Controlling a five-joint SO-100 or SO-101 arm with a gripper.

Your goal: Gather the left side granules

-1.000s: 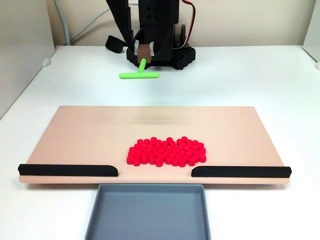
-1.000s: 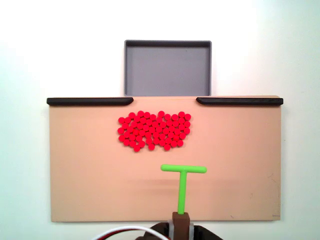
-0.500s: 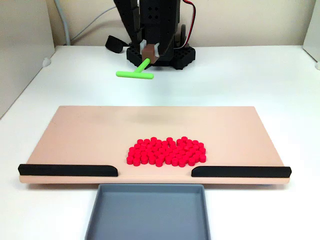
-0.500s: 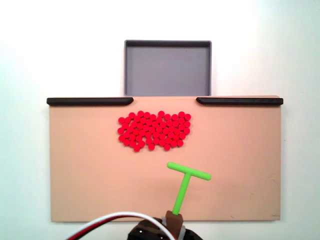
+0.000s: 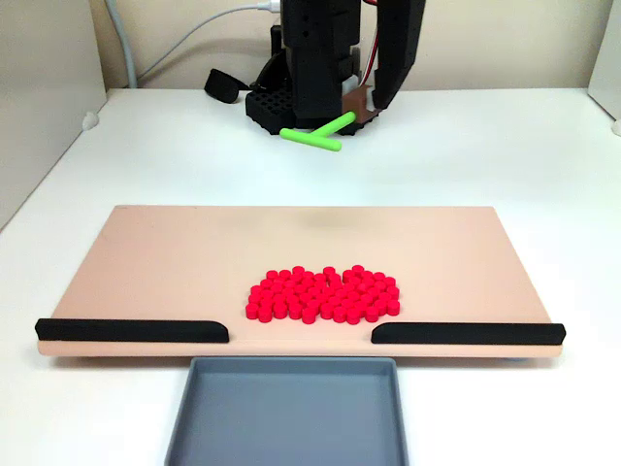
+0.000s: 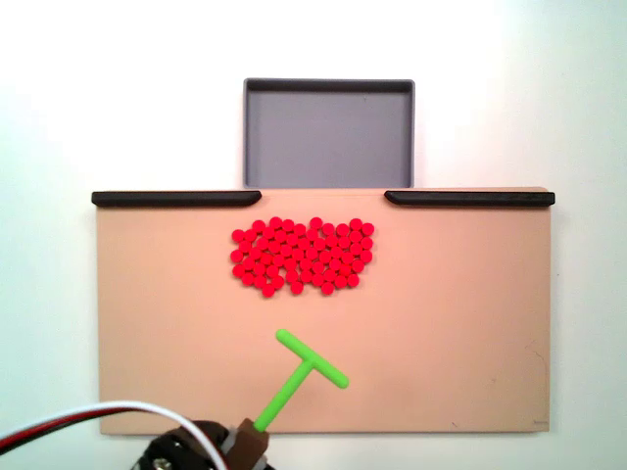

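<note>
The granules (image 5: 323, 294) (image 6: 304, 257) lie in one packed red patch on the tan board (image 5: 146, 252) (image 6: 157, 333), near the gap between the two black rails. In both fixed views my gripper (image 5: 357, 104) (image 6: 251, 443) is shut on the stem of the green T-shaped stick (image 5: 318, 134) (image 6: 299, 377). The stick hangs tilted in the air over the board's edge nearest the arm, its crossbar well short of the granules. The crossbar touches none of them.
A grey tray (image 5: 184, 427) (image 6: 328, 86) sits beyond the gap between the rails (image 5: 131, 330) (image 5: 466, 333). The arm's black base (image 5: 310, 107) stands behind the board on the white table, with cables trailing off it. Bare board surrounds the red patch.
The arm has swung sideways with the stick: rightward in the front view, leftward in the top-down view. The stick now tilts more. The granules have not moved.
</note>
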